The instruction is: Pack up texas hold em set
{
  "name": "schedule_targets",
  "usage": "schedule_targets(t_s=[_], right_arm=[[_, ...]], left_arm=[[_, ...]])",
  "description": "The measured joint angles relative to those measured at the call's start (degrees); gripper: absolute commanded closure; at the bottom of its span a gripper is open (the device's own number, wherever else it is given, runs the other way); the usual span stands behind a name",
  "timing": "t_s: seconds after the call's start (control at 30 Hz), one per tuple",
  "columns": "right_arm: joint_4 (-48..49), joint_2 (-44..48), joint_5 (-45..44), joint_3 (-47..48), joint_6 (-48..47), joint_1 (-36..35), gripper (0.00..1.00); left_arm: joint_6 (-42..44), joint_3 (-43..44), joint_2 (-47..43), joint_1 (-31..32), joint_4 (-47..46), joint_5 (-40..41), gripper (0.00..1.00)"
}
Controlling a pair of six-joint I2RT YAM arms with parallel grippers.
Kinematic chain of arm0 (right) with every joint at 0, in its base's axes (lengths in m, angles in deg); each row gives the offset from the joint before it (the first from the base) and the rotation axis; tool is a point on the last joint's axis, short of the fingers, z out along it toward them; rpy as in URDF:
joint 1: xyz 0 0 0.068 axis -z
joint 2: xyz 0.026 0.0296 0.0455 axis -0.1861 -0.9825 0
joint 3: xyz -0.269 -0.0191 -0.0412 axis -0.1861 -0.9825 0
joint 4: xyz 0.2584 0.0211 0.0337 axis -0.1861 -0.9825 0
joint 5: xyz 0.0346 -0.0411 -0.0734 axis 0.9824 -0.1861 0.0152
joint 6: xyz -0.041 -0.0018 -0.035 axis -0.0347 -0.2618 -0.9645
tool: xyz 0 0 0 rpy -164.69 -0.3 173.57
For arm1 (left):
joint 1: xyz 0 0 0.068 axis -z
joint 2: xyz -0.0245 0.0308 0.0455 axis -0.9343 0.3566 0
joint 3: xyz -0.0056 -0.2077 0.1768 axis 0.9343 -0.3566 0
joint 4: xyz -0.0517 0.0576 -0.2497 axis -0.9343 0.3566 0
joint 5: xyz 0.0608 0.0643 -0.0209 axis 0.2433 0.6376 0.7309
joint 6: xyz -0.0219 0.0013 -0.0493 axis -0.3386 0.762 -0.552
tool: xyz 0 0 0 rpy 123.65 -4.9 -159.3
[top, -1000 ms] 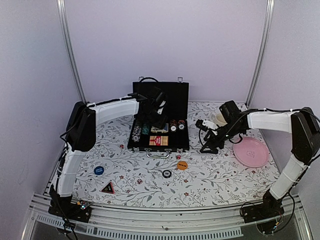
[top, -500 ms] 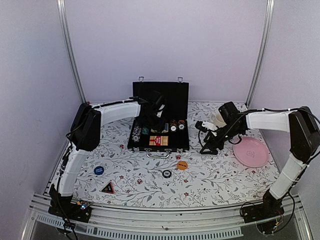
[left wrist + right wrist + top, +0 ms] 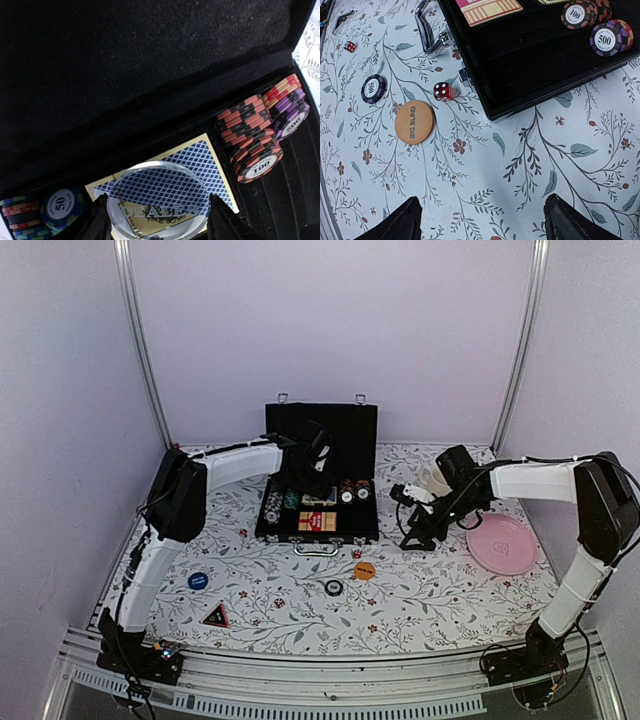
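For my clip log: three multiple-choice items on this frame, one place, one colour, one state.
1. Where is the BIG BLIND button? A inside the case; B on the table in front of the case; C on the table behind the case.
2. The card deck seen through the dealer button is: A blue; B red; C green.
3. The left gripper is: A open, empty; B out of view; C shut on the dealer button.
1 B, it lies on the handle side; 2 A, blue lattice back; 3 A, its fingers are around the dealer button but not gripping it.

The briefcase is black, the card deck blue-latticed, the button orange, the die red, the plate pink.
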Motion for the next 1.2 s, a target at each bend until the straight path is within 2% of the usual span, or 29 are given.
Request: schedule_targets(t_s=[0.37,0.5,0.6,0.9,1.2], right_arm=[[-0.09,-0.81,0.0,0.0,0.0,0.0,0.17],[-0.15,-0.81,-0.02,0.0,-0.02,0.0,0.17],[-0.22,-0.81,-0.02,0.0,-0.02,0.0,0.17],[-0.7,-0.81,-0.04,0.09,-0.31,-0.31,0.17],[-1.09,-0.85,-0.24,0.09,-0.68,-2.14,0.17]], left_arm=[[-0.09,0.0,0.48,-0.07,0.22,-0.33,0.28],[-0.52,-2.38,-2.12,-0.07,0.48,-0.66,0.28],[-1.07,-7.65,-8.04,-0.04,0.76,-0.74,0.28],[-4.55,-33.42,-35.87,1.07,0.94,-1.36,0.28],[-6.91,-57.66,-48.28,4.94,7.78,-4.66,0.24]])
